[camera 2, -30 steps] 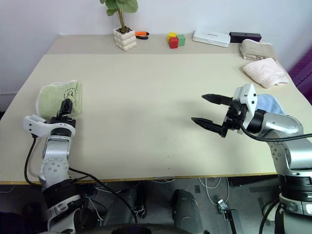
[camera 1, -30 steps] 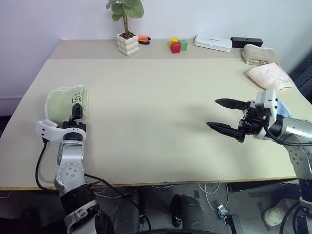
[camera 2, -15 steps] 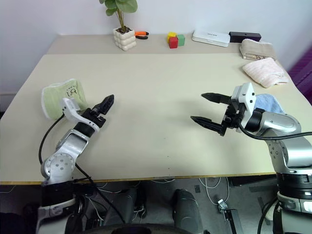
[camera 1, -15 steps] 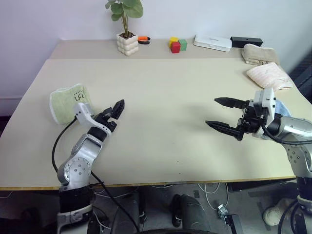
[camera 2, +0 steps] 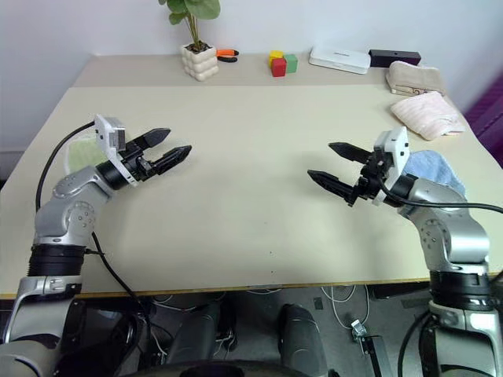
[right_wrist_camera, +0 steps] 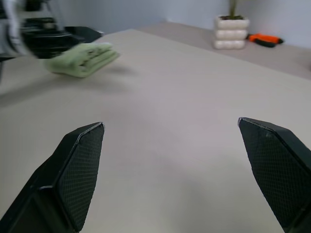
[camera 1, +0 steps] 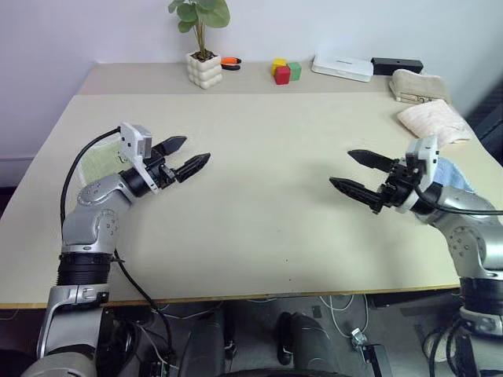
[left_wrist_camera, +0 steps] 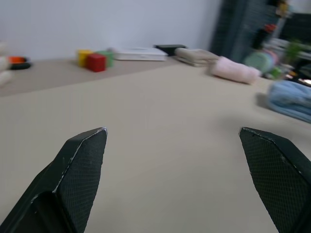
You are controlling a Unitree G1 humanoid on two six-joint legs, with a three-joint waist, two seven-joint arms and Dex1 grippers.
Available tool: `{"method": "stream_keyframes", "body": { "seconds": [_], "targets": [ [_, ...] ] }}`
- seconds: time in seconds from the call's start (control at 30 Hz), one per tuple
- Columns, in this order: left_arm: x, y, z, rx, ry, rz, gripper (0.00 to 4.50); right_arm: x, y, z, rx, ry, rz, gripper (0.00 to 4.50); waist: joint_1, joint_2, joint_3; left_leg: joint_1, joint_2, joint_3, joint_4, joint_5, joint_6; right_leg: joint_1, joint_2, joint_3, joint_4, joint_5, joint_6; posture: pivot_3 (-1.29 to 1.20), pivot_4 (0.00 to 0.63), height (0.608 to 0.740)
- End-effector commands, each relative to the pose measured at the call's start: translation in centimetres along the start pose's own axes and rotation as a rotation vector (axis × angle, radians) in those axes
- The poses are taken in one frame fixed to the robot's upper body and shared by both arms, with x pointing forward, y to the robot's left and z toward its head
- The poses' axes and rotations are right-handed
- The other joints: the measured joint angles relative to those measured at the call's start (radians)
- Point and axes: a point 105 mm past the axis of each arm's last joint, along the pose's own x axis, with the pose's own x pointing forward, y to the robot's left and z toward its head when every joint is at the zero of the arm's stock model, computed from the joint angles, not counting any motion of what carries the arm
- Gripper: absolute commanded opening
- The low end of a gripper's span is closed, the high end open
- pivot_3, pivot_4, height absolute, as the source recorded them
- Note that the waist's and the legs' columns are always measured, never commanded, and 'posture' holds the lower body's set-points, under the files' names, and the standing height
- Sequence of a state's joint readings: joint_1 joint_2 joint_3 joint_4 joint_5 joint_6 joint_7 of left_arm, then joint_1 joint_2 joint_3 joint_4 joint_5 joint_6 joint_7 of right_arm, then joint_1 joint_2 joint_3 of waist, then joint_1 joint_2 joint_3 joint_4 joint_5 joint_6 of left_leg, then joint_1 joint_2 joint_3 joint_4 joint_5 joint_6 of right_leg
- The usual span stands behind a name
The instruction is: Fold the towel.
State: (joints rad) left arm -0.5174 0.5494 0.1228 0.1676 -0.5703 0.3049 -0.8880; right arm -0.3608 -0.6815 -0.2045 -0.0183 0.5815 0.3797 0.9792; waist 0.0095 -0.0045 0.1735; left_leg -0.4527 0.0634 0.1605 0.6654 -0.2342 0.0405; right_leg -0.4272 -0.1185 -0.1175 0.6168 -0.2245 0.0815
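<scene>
Table (right_wrist_camera: 194,121) bears folded towel (right_wrist_camera: 82,59)

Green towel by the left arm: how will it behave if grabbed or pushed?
The green towel looks like soft terry, folded into a thick stack, so it will likely sag and partly unfold if lifted by one edge. Probably light for its bulk. Pushed across the smooth table, it would more likely bunch or slide than roll.
</scene>
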Motion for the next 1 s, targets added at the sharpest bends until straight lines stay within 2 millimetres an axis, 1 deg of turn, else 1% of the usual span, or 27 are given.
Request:
{"method": "stream_keyframes", "body": {
  "seconds": [0.03, 0.07, 0.17, 0.3, 0.4, 0.53, 0.73, 0.8, 0.9, 1.0],
  "targets": [
    [-0.6, -0.5, 1.0, 0.055, 0.007, -0.05, 4.45, 0.7, -0.3, 1.3, -0.067, -0.024, 0.008, 4.5, 0.0, 0.0, 0.0, 0.0, 0.0, 0.0, 0.0, 0.0, 0.0, -0.001, 0.0, 0.0, 0.001, 0.0, 0.001, 0.0, 0.15, 0.74],
    [-0.9, -0.3, 0.6, 0.061, 0.023, -0.036, 4.45, 0.9, -0.3, 1.3, -0.07, -0.022, 0.008, 4.5, -0.002, 0.0, 0.0, 0.0, 0.0, 0.0, 0.0, 0.002, -0.002, -0.001, 0.0, 0.0, 0.001, 0.002, 0.003, 0.0, 0.15, 0.74],
    [-1.7, -1.1, -0.2, 0.066, 0.05, -0.035, 4.45, 0.9, -0.8, 1.1, -0.067, -0.03, -0.008, 4.5, -0.006, 0.001, 0.0, 0.0, 0.0, 0.0, 0.0, 0.002, -0.003, -0.001, 0.0, 0.0, 0.002, 0.002, 0.003, 0.0, 0.15, 0.74],
    [-2.1, -1.0, -0.1, 0.06, 0.031, 0.004, 4.45, 0.9, -1.8, 0.6, -0.079, 0.004, -0.034, 4.5, -0.001, 0.001, 0.0, 0.0, 0.0, 0.0, 0.0, 0.002, -0.003, -0.001, 0.0, 0.0, 0.002, 0.002, 0.003, 0.0, 0.15, 0.74],
    [-2.0, -1.0, -0.3, 0.053, 0.035, 0.007, 4.45, 0.6, -2.4, 1.1, -0.109, 0.007, -0.048, 4.5, 0.001, 0.001, 0.0, 0.0, 0.0, 0.0, 0.0, 0.001, -0.001, -0.001, 0.0, 0.0, 0.002, 0.001, 0.003, 0.0, 0.15, 0.74],
    [-1.3, -1.5, -0.9, 0.043, 0.036, -0.006, 4.45, 0.0, -3.1, 1.3, -0.102, 0.03, -0.057, 4.5, 0.0, 0.001, 0.0, 0.0, 0.0, 0.0, 0.0, 0.002, -0.002, -0.001, 0.0, 0.0, 0.002, 0.002, 0.003, 0.0, 0.15, 0.74],
    [-1.0, -1.5, -1.4, 0.015, 0.024, 0.0, 4.45, -0.3, -3.3, 1.7, -0.166, 0.041, -0.082, 4.5, -0.002, 0.001, 0.0, 0.0, 0.0, 0.0, 0.0, 0.002, -0.003, -0.001, 0.0, 0.0, 0.002, 0.002, 0.003, 0.0, 0.15, 0.74],
    [-0.7, -1.8, -1.7, 0.004, 0.02, -0.007, 4.45, -0.6, -3.1, 1.8, -0.187, 0.049, -0.084, 4.5, -0.001, 0.001, 0.0, 0.0, 0.0, 0.0, 0.0, 0.003, -0.003, -0.001, 0.0, 0.0, 0.003, 0.002, 0.004, 0.0, 0.15, 0.74],
    [-0.4, -1.7, -1.8, 0.004, 0.017, -0.012, 4.45, -1.1, -3.1, 1.8, -0.19, 0.068, -0.086, 4.5, 0.0, 0.001, 0.0, 0.0, 0.0, 0.0, 0.0, 0.003, -0.003, -0.001, 0.0, 0.0, 0.003, 0.002, 0.004, 0.0, 0.15, 0.74],
    [-0.3, -1.5, -1.8, 0.014, 0.018, -0.006, 4.45, -1.0, -3.2, 1.9, -0.193, 0.068, -0.085, 4.5, 0.0, 0.001, 0.0, 0.0, 0.0, 0.0, 0.0, 0.003, -0.003, -0.001, 0.0, 0.0, 0.003, 0.002, 0.004, 0.0, 0.15, 0.74]
  ]
}}
